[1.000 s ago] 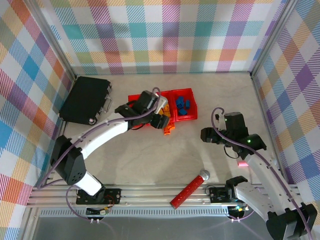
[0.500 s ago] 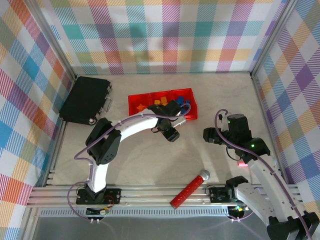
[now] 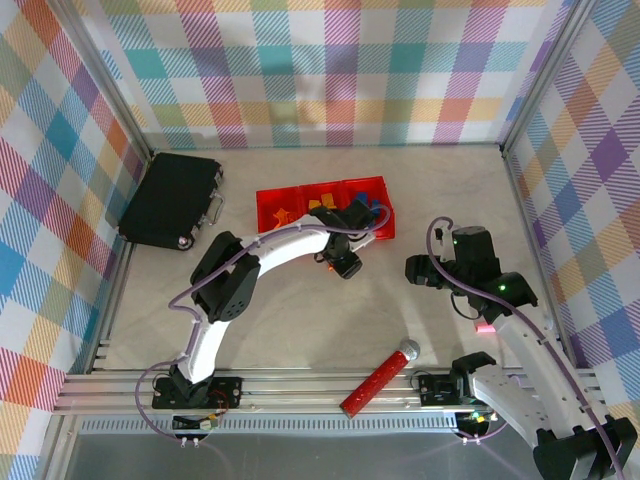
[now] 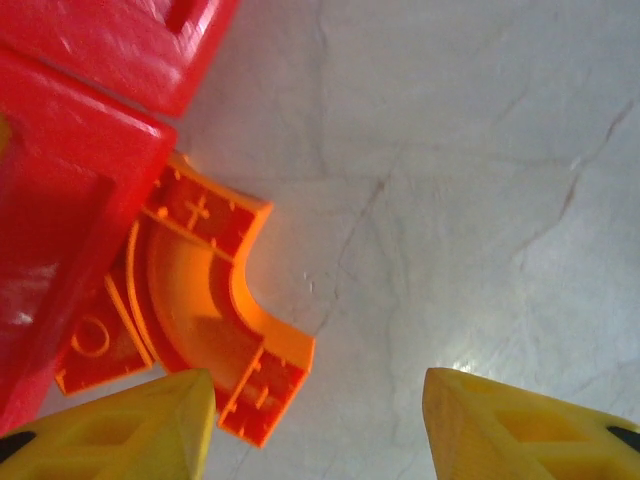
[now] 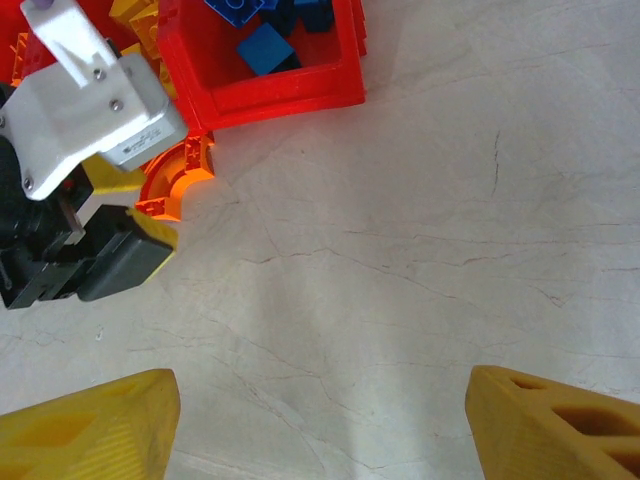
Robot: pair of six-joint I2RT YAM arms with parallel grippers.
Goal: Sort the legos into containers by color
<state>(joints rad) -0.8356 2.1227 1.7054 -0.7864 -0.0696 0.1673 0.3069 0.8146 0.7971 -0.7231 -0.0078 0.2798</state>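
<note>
The left arm (image 3: pixel 270 250) leans toward one o'clock. The left claw (image 4: pixel 315 415) is part open and empty, with an orange arch brick (image 4: pixel 210 310) at its ten o'clock, against the red bins (image 4: pixel 60 190). The right claw (image 5: pixel 320 420) is wide open and empty.

Pastel plaid walls (image 3: pixel 330 70) enclose pale marbled table (image 3: pixel 300 320)

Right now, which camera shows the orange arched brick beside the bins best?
Left wrist. The orange arched brick is close and sharp there, lying on the table against the red bin, just ahead of the open left hand. Right wrist catches part of it, poking out beside that hand. In top external, the hand covers most of it.
</note>
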